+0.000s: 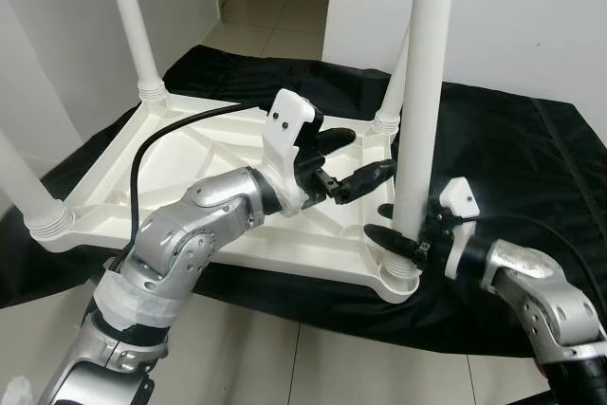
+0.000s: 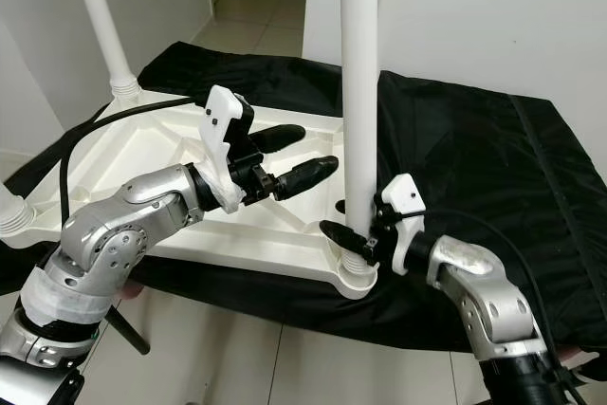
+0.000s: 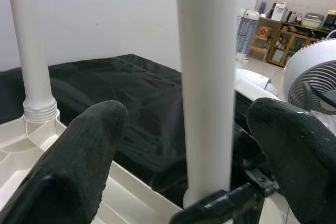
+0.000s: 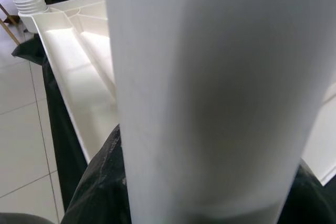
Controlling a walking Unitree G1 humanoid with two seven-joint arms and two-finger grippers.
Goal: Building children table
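1. Lying upside down on a black cloth (image 1: 512,139), the white children's table top (image 1: 190,177) has its near edge over tiled floor (image 1: 313,367).
2. Right pincer (image 1: 403,234) clamps the base of the near leg (image 1: 422,82), standing upright in the near right corner socket.
3. Left pincer (image 1: 346,160) hovers spread open over the underside, just beside that leg, not touching it.
4. Three other legs (image 1: 133,21) stand at the remaining corners.
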